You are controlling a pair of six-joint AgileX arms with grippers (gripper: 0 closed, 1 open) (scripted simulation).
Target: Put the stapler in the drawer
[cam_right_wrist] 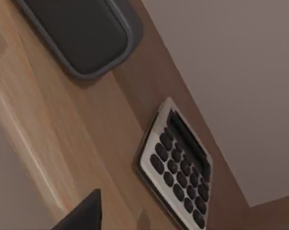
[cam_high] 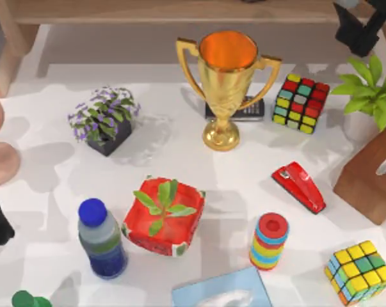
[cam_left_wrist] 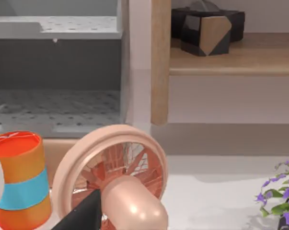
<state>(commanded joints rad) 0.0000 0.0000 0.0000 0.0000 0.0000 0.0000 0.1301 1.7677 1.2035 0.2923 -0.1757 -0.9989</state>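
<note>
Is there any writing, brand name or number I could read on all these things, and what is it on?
None can be read.
Calculator: its keys are dark and unmarked, and no digits can be read on its display.
Bottle: its label shows no legible text.
Stapler: plain red, no brand visible.
Trophy: no inscription visible.
The two tissue boxes: no print visible.

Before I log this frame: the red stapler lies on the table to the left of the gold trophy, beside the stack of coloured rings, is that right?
Not quite: in the top view the stapler lies to the right of the trophy, not left. It is beside the ring stack.
</note>
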